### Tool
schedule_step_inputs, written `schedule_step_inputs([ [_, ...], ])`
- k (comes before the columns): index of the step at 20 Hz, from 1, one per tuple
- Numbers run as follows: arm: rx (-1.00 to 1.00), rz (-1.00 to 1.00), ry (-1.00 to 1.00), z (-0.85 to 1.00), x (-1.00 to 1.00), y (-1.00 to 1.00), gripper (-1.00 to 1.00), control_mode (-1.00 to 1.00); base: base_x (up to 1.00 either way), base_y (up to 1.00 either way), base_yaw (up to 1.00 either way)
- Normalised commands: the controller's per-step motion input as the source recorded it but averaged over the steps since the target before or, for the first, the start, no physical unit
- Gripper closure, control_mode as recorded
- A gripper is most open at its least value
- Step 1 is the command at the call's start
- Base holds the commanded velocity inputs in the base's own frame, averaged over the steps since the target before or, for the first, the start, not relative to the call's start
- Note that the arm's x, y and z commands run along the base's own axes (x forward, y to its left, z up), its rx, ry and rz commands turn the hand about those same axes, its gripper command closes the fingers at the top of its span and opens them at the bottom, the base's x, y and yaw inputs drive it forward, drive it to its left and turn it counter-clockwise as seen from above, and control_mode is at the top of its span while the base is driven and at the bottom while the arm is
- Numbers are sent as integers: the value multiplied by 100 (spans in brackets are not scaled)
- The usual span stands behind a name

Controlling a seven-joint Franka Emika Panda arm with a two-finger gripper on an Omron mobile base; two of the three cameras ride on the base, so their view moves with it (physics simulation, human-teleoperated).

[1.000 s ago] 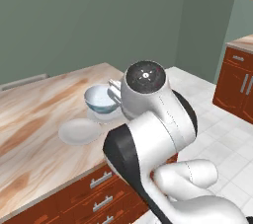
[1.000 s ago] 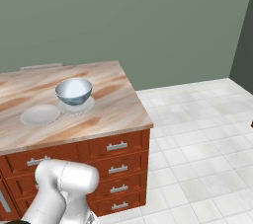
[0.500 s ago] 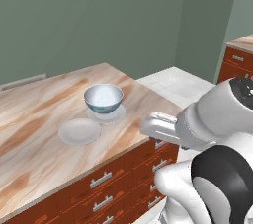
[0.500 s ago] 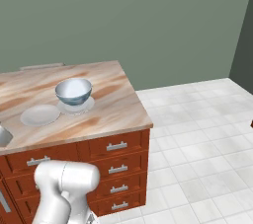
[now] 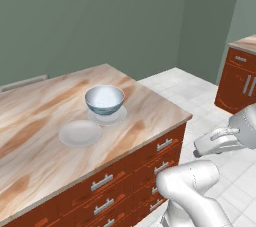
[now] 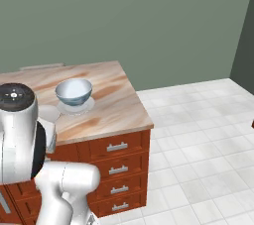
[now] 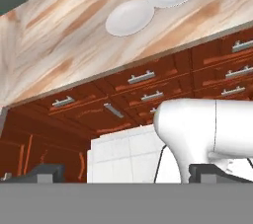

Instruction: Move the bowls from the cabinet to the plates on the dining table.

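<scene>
We have the pale grey-blue bowl (image 5: 104, 99) sitting on the far plate (image 5: 119, 116) on the worktop (image 5: 45, 121), and beside it, to the left and nearer us, the second plate (image 5: 80, 133) lies bare, just touching or almost touching the first. We judge that bowl to be stiff, glazed and slippery, fairly light but breakable, so a pinch across the rim wall, one finger inside and one outside, looks the safest hold for its twin too. In the hand view the gripper (image 7: 126, 173) stands wide, nothing between its fingertips (image 7: 45, 172), aimed low at the drawer fronts (image 7: 141, 77) under the worktop edge. In that view the bowl is cut off at the top, only its near rim, a strip of its white inside, its lower body and foot showing. From the right base view the arm's big joint covers most of the bare plate. We cannot make out the bowl's inside depth.
</scene>
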Motion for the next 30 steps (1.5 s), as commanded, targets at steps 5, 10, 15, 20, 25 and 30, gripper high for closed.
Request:
schedule_step_inputs([
  [5, -5, 23, 4, -4, 0, -20, -100, 100, 0, 0, 4],
  [10, 0, 0, 0, 0, 0, 0, -100, 100, 0, -5, 8],
  [15, 0, 0, 0, 0, 0, 0, -100, 100, -44, 0, 13],
  [20, 0, 0, 0, 0, 0, 0, -100, 100, -100, 2, 21],
  [25, 0, 0, 0, 0, 0, 0, -100, 100, -61, -4, 32],
  [30, 0, 0, 0, 0, 0, 0, -100, 100, -4, -3, 62],
])
